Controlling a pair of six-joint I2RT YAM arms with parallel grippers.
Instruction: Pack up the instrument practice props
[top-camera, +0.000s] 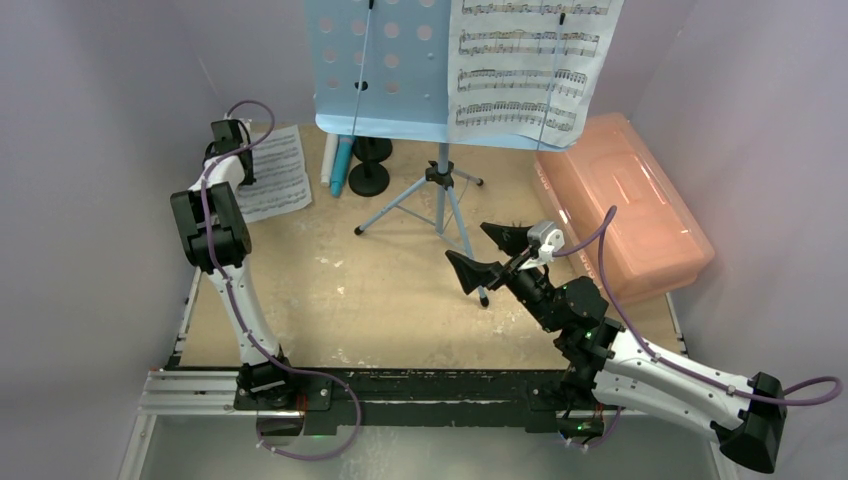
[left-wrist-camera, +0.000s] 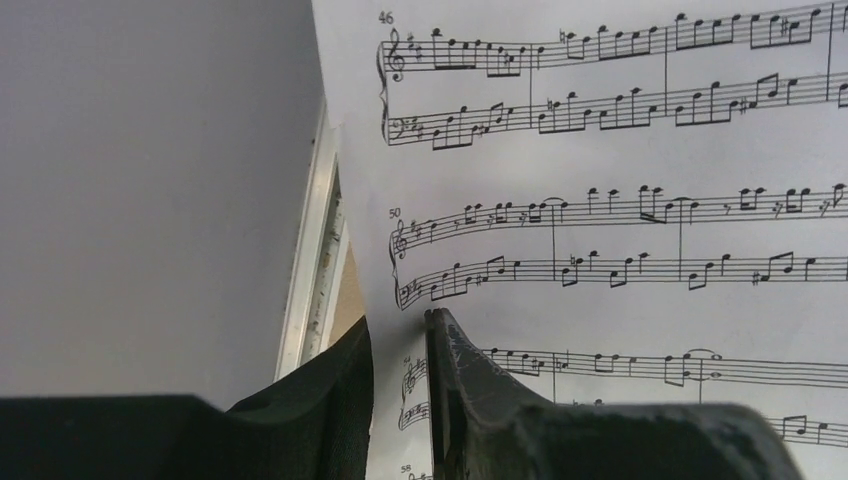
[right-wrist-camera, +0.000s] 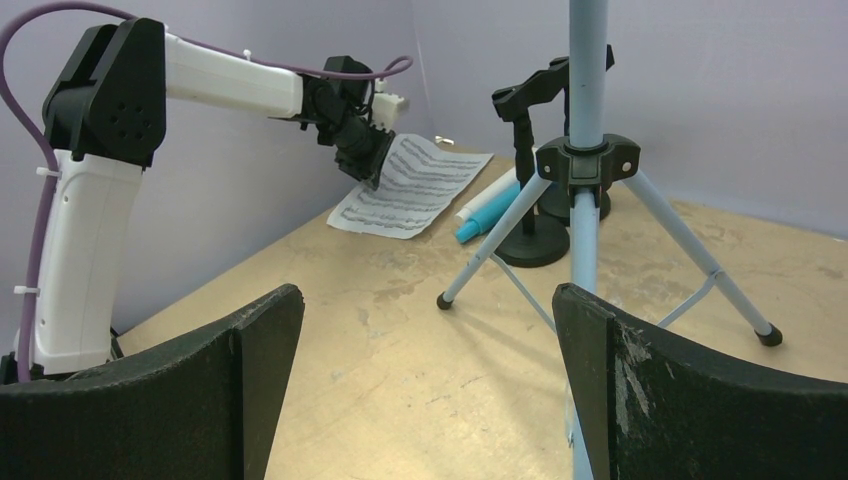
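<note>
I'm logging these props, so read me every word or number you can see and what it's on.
"46": bar number on the loose sheet music page.
"50": same page, next system down.
"58": same page, bottom edge.
The number between "50" and "58" is too blurred to read.
The second page on the music stand is too small to read.
The pink box shows no text.

The music rack (top-camera: 400, 92) is showing light blue with round perforations; the sheet-music page (top-camera: 272, 178) is carrying black notes on white.

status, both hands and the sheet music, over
Left hand slightly open at loose sheet edge. Right hand wide open, facing tripod. Other sheet on rack.
</note>
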